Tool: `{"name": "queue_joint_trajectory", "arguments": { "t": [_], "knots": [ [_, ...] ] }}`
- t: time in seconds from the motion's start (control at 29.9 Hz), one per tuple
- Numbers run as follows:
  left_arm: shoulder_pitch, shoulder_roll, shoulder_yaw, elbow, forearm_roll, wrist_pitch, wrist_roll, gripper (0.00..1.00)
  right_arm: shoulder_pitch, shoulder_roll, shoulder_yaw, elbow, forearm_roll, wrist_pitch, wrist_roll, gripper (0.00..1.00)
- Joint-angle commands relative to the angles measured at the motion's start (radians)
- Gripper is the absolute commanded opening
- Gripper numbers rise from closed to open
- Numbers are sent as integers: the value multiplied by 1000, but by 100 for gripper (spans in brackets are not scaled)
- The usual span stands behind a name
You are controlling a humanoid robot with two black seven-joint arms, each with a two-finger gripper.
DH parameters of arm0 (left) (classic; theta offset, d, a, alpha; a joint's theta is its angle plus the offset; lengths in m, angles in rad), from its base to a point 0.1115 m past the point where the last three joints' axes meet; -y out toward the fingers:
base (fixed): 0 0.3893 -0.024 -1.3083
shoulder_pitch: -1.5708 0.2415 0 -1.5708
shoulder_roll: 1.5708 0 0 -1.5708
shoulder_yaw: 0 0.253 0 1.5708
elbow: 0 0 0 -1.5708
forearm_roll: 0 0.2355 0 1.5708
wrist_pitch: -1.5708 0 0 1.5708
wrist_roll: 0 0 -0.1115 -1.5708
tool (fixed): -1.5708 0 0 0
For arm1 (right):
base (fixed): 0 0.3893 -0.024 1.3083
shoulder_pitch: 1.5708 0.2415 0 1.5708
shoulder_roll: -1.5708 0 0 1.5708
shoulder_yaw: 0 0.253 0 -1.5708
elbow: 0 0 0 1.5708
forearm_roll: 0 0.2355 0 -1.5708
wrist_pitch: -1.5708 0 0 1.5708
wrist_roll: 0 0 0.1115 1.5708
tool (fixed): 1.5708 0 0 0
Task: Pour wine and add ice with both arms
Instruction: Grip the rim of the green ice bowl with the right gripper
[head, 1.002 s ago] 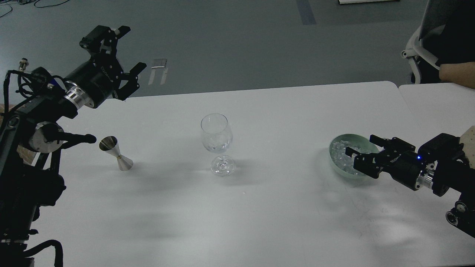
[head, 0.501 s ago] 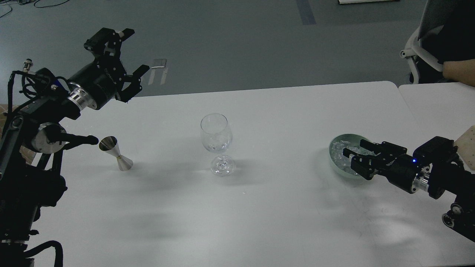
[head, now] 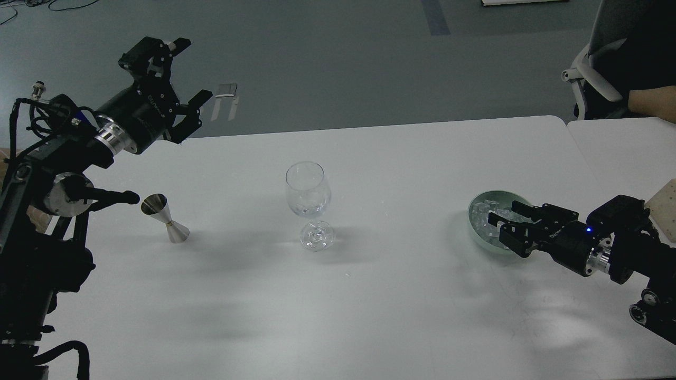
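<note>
A white table carries a clear stemmed wine glass at its middle with nothing in its bowl, a steel jigger to the left, and a pale green bowl at the right heaped with glassy cubes of ice. The left gripper is raised high above the table's far left edge, fingers spread wide and empty. The right gripper reaches low and nearly level into the bowl, fingers parted over the ice; whether they touch a cube I cannot tell.
</note>
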Motion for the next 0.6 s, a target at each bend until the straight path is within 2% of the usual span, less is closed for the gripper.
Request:
{"name": "queue_joint_trajectory", "arguments": {
  "t": [0.0, 0.33, 0.43, 0.57],
  "knots": [
    [-2, 2, 0, -1, 0, 0, -1, 98, 1, 0, 2, -9, 0, 4, 0, 58],
    [-2, 2, -2, 0, 0, 0, -1, 98, 18, 1, 0, -13, 0, 6, 0, 47],
    [-2, 2, 0, 0, 0, 0, -1, 98, 18, 3, 0, -12, -3, 22, -4, 36],
    [-3, 3, -2, 0, 0, 0, -1, 98, 18, 4, 0, -12, -5, 29, -4, 36]
  ]
}}
